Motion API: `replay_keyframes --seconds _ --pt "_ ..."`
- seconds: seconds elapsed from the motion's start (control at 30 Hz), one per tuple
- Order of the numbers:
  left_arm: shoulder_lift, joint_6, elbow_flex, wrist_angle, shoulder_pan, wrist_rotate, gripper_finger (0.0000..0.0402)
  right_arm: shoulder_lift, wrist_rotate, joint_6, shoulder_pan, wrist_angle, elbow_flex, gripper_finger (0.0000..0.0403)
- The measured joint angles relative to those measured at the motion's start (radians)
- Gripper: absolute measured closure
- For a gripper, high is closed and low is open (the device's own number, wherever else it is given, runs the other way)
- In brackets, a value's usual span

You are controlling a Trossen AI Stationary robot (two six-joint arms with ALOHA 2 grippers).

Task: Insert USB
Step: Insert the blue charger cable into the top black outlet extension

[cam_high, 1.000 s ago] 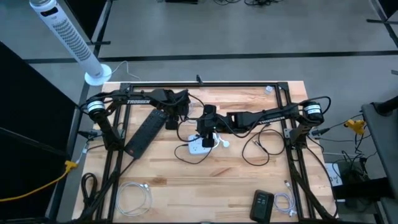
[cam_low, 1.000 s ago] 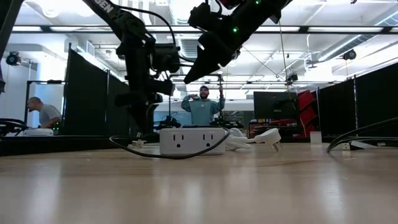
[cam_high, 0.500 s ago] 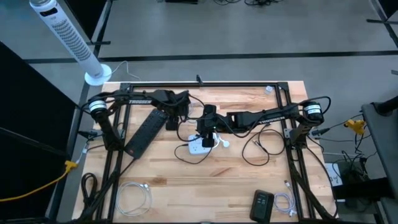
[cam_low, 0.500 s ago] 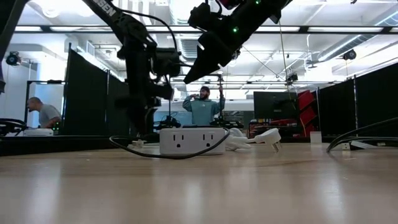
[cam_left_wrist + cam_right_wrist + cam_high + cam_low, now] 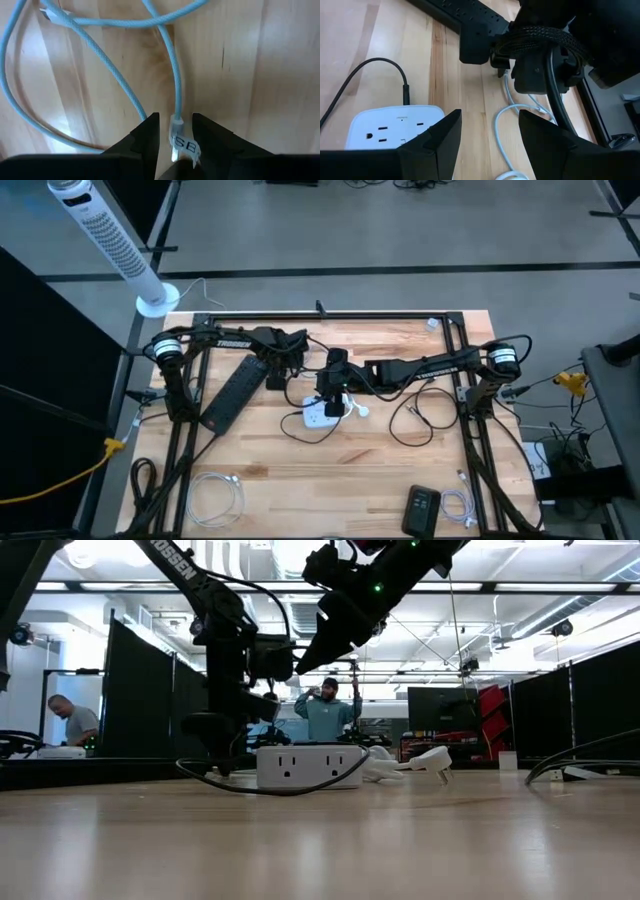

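A light blue braided cable lies on the wooden table. Its plug, tagged "USB", sits between the fingers of my left gripper, which points down at it with a narrow gap. That gripper is just left of the white power strip. My right gripper hangs open above the strip, touching nothing, and also shows in the high view. A black cord is plugged into the strip's left side. My left gripper comes at the cable's plug end from above, one finger on each side of it. I cannot tell whether the fingers touch the plug. The cable lies slack on the table.
A long black power strip lies to the left, behind my left gripper. Loose black cable is at the right. White coiled cables and a black device sit near the front edge. People stand in the room beyond.
My left gripper has sunk toward the table, beside the white power strip. The right arm has kept still.
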Motion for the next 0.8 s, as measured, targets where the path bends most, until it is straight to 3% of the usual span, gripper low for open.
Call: replay_keyframes --seconds 0.17,0.43,0.63,0.7,0.8 --pt "0.009 -0.007 0.001 0.028 0.013 0.0 0.0308 0.0 0.001 0.0 0.0 0.002 0.0 0.0219" --pt "0.042 -0.023 0.006 0.023 0.023 -0.023 0.0379 0.0 0.0 0.008 0.0 0.001 0.0 0.022" --pt "0.025 -0.039 0.002 0.016 0.024 -0.024 0.0383 0.0 0.0 -0.004 0.0 0.002 0.0 0.022" --pt "0.004 -0.055 -0.001 0.007 0.025 0.002 0.0383 0.0 0.0 -0.013 0.002 0.001 0.0 0.0219" --pt "-0.054 -0.081 -0.003 0.019 0.028 0.122 0.0383 -0.004 0.0 -0.031 0.007 0.0 0.0 0.0219"
